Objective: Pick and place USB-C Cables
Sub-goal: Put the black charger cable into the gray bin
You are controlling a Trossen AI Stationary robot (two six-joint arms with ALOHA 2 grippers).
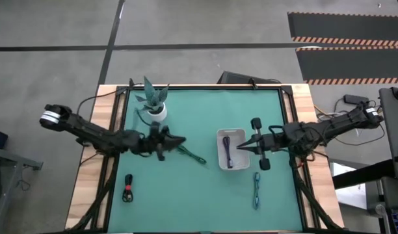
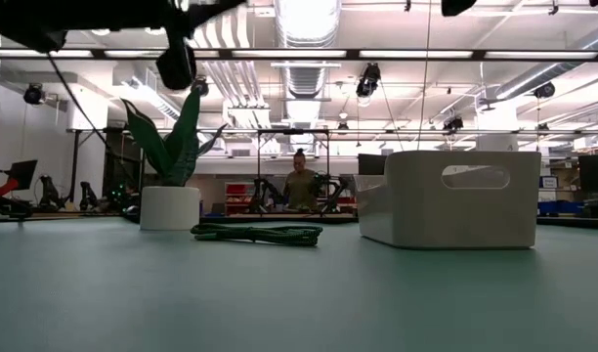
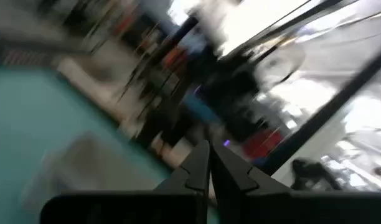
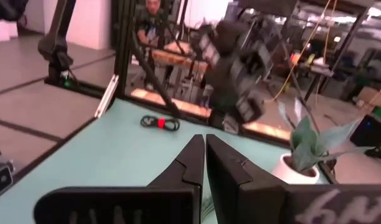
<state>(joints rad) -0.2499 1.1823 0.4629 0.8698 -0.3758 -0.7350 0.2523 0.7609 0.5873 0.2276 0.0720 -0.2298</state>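
High view gives the clearest count: one dark navy cable (image 1: 227, 148) already lies inside the white tray (image 1: 220, 136), which sits right of the mat's centre, toward the right edge. Three appear to be left. The dark green cable (image 1: 192, 156) lies on the mat near the centre, just left of the tray; the black-and-red cable (image 1: 128, 189) lies near the front-left corner; the teal cable (image 1: 257, 190) lies toward the front edge, just in front of the tray. So the job looks about a quarter done — as a judgement.

The left gripper (image 1: 181, 140) hangs above the mat beside the potted plant (image 1: 155, 103), fingers pressed together and empty, close to the green cable's end. The right gripper (image 1: 240, 146) points over the tray's right side, fingers likewise together with nothing between them.

Hard to make out: the left wrist view is smeared, showing only closed fingertips. The low view shows the tray's wall but not its contents — and both grippers are cut off above its frame.
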